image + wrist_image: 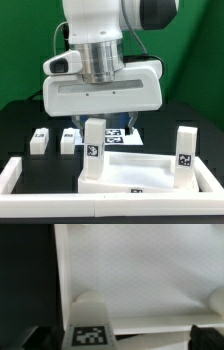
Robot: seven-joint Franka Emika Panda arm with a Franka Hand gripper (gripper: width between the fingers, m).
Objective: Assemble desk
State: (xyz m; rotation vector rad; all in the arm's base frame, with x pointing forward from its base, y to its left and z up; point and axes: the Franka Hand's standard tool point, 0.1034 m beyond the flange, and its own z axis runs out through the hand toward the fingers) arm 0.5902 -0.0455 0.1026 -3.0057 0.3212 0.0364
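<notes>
- Over the corner of the desk top (140,170) at the exterior view's left, the gripper (122,336) hangs with its jaws apart. In the wrist view we see dark fingertips (205,333) on either side of the upright leg (88,318), holding nothing.
- The desk top lies on the bench (20,115), rim up. That leg (93,148) and a second leg (185,150) stand on it, while 2 loose legs (40,141) lie just beside each other on the bench behind.
- We judge the leg-fitting step in hand, about half done. We cannot tell how firmly the leg is seated.
- The next move calls for closing squarely on the leg to turn it, or rising straight up and going for a loose leg.
- The raised rim runs right beside the leg, so we see little room for the fingers there. The border frame (12,178) lies near the desk top, in front of it and on the exterior view's left. Open bench lies around the loose legs.
</notes>
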